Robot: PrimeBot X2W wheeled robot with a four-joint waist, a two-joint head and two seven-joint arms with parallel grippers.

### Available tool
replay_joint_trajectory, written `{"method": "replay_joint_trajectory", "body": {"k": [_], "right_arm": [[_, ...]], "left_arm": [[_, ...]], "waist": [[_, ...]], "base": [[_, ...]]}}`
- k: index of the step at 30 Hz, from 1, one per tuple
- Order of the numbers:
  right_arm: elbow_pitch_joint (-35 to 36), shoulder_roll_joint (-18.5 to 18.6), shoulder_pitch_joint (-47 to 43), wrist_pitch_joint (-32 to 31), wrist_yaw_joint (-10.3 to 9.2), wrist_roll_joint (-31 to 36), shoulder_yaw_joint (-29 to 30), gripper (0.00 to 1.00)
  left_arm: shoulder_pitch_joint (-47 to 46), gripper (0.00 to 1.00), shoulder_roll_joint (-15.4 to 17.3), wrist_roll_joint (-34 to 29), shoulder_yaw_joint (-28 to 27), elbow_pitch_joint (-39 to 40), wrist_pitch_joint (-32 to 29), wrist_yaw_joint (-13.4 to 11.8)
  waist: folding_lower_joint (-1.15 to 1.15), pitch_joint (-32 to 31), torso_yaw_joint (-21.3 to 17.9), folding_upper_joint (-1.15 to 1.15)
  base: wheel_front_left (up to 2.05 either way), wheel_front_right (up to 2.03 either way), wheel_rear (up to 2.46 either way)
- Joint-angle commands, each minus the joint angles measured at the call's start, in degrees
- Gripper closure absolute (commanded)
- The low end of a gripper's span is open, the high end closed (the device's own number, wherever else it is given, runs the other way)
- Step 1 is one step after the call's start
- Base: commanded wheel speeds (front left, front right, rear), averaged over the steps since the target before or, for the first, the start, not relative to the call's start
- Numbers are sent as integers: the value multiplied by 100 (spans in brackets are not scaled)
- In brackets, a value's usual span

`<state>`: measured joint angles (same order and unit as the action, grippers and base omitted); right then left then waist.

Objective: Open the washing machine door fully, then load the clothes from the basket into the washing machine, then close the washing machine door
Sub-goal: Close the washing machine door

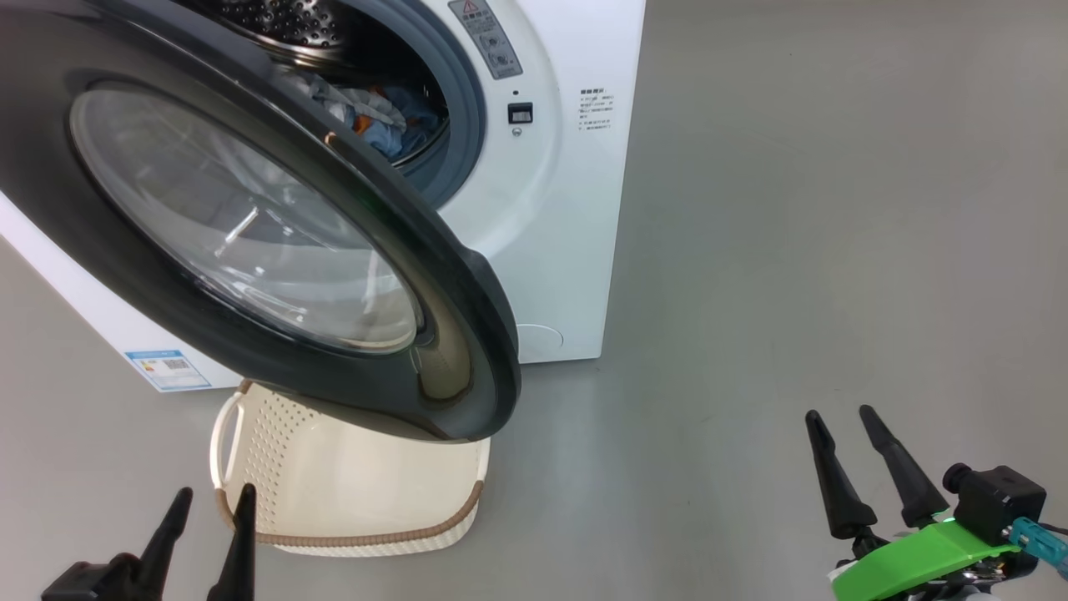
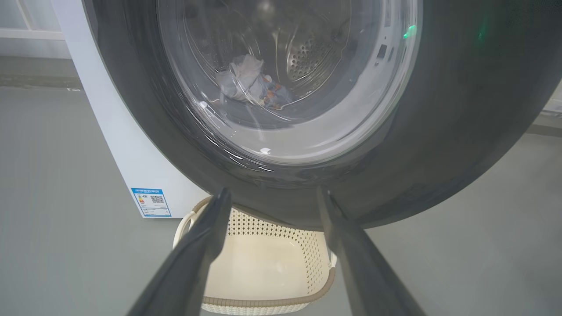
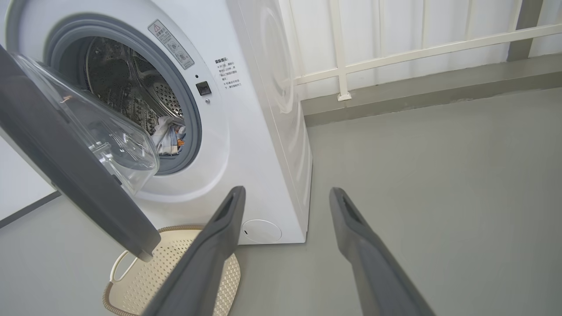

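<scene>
Washing machine door (image 1: 467,334) open at upper left, clothes (image 1: 375,117) in the drum (image 1: 275,25), basket (image 1: 350,492) under the door. Left gripper (image 1: 215,492) and right gripper (image 1: 841,413) at the bottom corners, both spread wide, gripping nothing.

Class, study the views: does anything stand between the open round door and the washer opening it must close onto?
Nothing visible does. The blue and white clothes lie inside the drum, behind the grey seal. The cream perforated plastic basket sits on the floor beneath the black-rimmed glass door, apparently below its swing.
</scene>
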<state>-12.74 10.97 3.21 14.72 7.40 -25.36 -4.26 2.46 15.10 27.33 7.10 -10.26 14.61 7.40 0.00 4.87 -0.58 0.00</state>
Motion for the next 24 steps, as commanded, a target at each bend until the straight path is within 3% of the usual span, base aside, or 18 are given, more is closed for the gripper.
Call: {"method": "replay_joint_trajectory", "body": {"k": [1, 2, 3, 14, 24], "right_arm": [[136, 13, 84, 28, 9, -35, -146, 75], [144, -17, 106, 28, 9, -68, -153, 93], [155, -50, 134, 28, 9, -107, -155, 100], [649, -295, 951, 28, 9, -336, -452, 100], [1904, -460, 1979, 28, 9, -480, -1164, 100]], "left_arm": [[-151, 0, 66, -37, -249, 89, 39, 9], [-139, 0, 51, -28, -255, 82, 39, 9], [-125, 0, 39, -20, -251, 74, 39, 9], [-77, 0, -98, 48, -394, 163, 39, 9], [35, 0, -320, -75, -552, 498, 39, 9]], "waist": [[0, -11, 3, 0], [0, -17, 7, 0], [0, -24, 12, 0], [0, -54, 181, 0], [0, -70, 424, 0]], "base": [[0, 0, 0], [0, 0, 0], [0, 0, 0], [0, 0, 0], [0, 0, 0]]}}
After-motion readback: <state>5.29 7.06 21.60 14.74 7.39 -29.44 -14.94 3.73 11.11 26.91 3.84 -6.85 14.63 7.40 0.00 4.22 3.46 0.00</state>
